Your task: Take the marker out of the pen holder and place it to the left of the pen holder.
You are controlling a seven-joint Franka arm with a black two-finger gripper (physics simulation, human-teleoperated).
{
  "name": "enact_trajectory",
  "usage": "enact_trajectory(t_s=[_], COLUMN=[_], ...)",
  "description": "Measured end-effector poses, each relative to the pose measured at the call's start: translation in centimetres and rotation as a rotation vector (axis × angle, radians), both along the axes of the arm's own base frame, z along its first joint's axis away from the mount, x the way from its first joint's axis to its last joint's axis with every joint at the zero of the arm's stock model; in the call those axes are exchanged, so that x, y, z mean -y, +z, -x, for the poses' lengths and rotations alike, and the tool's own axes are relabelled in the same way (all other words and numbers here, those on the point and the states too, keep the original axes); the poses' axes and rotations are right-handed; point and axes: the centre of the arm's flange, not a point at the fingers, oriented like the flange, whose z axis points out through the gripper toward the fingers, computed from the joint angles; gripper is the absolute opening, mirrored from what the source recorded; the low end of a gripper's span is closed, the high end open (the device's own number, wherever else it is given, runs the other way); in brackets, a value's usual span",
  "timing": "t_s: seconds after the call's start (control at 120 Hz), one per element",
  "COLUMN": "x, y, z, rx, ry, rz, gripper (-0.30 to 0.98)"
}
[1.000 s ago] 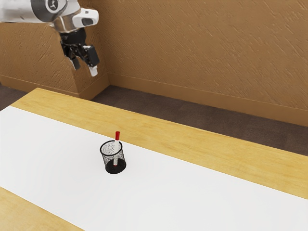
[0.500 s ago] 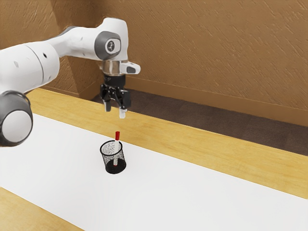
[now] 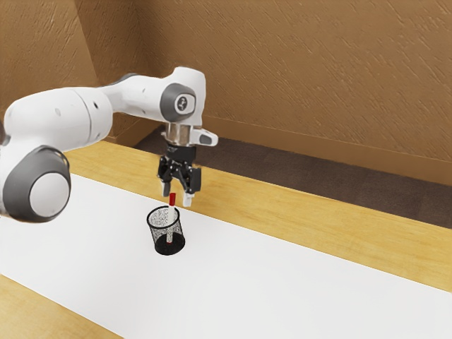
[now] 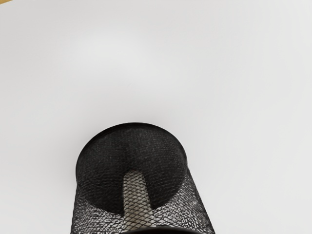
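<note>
With the claw [image 3: 176, 195] spread wide and holding nothing, close above the pen holder [image 3: 157, 234], an off-centre descent could make a finger knock aside the marker [image 3: 171, 213], which stands in the holder with its red end [image 3: 172, 198] near the fingertips. A slanting pull might drag it against the rim [image 3: 149, 220] and tip the light-looking holder over. Below the claw, that holder is a round, black mesh cup and the marker a slim white cylinder, over a smooth white strip [image 3: 282, 296] on grained wood [image 3: 353, 229]
</note>
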Motion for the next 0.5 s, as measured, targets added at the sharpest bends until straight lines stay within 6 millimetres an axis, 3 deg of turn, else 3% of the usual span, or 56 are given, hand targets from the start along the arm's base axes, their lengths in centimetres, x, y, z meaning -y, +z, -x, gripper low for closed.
enact_trajectory(t_s=[0.258,0.5], x=[0.39,0.21], y=[-1.07,-0.51], z=[-0.05,-0.11], rx=[-0.009,-0.001], ry=[-0.006,-0.009], rz=[-0.014,-0.037], gripper=[0.65,0.14])
